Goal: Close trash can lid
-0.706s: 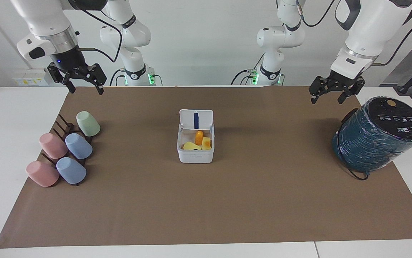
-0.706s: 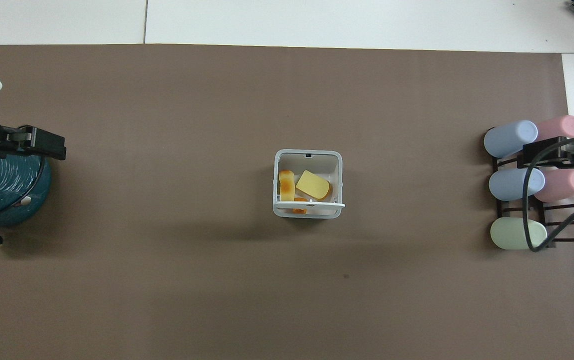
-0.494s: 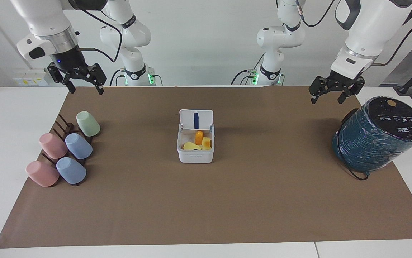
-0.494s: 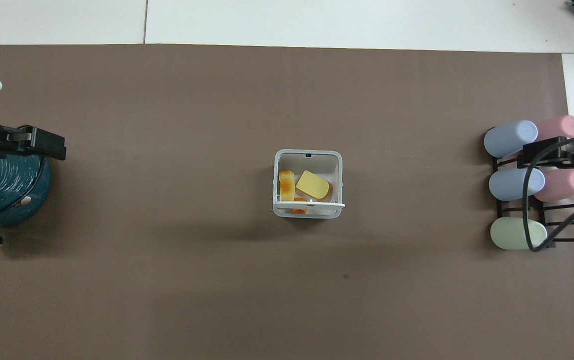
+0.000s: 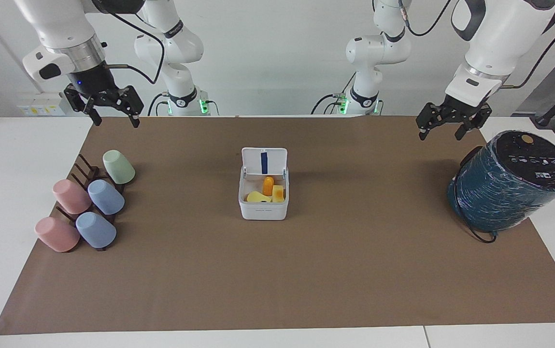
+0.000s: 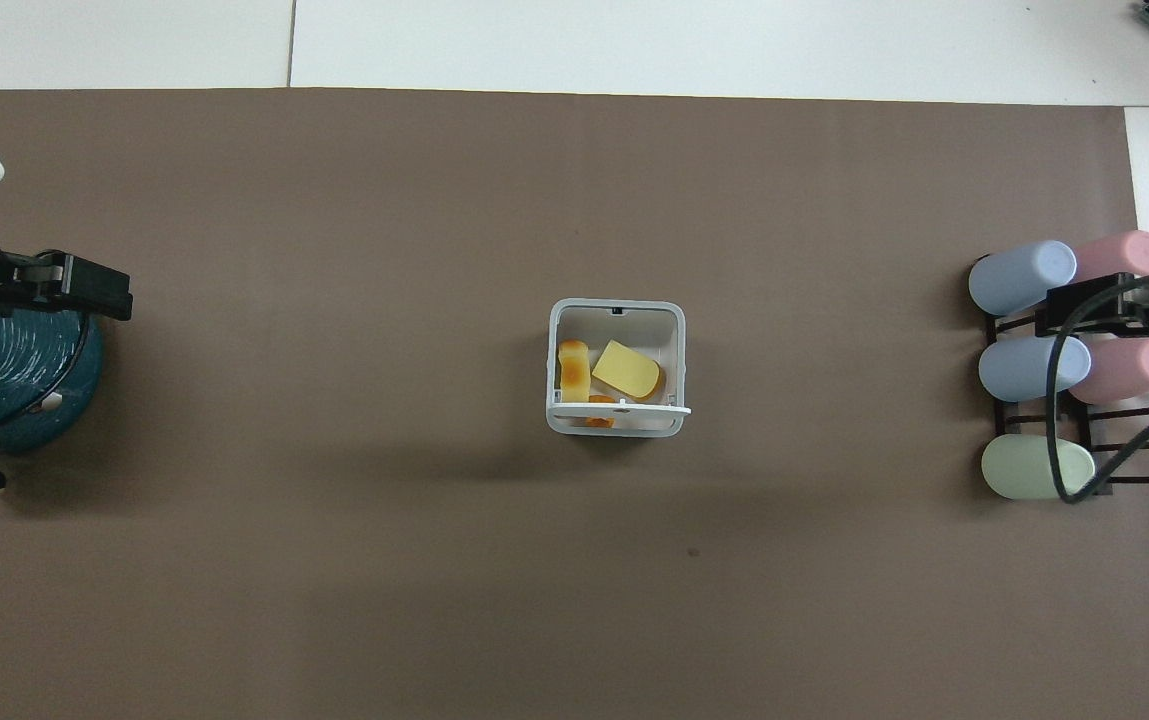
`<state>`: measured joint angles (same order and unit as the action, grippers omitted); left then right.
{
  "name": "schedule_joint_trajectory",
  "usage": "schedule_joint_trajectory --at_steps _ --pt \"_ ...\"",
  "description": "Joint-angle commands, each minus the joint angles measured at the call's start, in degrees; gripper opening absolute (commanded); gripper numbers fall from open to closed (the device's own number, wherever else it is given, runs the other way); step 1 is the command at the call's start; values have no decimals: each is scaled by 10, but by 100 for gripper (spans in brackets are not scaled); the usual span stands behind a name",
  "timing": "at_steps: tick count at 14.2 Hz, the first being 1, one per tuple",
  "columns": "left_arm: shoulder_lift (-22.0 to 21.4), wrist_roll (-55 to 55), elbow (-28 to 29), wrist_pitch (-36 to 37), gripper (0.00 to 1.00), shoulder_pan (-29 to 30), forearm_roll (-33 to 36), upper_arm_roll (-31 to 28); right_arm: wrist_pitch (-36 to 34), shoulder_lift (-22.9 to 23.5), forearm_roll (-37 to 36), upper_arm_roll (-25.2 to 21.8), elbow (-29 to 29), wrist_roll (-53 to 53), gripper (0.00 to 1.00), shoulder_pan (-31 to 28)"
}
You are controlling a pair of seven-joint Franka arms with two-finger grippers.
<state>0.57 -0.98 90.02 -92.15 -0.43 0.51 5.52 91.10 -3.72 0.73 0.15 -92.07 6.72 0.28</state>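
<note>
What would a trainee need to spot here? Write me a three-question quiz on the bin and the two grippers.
1. True or false: the lid of the trash can stands open.
2. How many cups sit on the rack: A three, B five, C seven?
3. Fill in: the left gripper hangs over the table's edge beside the dark teal ____.

Key:
1. True; the lid is upright on the side nearer to the robots, and food pieces show inside.
2. B.
3. Cylinder. The right gripper hangs open at the right arm's end; neither gripper touches anything.
</note>
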Motion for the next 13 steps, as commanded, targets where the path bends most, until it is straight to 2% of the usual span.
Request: schedule_joint_trajectory --at_steps 1,9,13 --pt "-19 4 21 -3 100 4 -6 1 0 -11 3 2 -11 15 100 4" --pt "-18 4 21 -3 100 4 -6 0 0 -15 3 11 -18 65 100 38" --pt "-18 4 21 -3 100 4 -6 0 24 -19 8 14 -33 128 100 84"
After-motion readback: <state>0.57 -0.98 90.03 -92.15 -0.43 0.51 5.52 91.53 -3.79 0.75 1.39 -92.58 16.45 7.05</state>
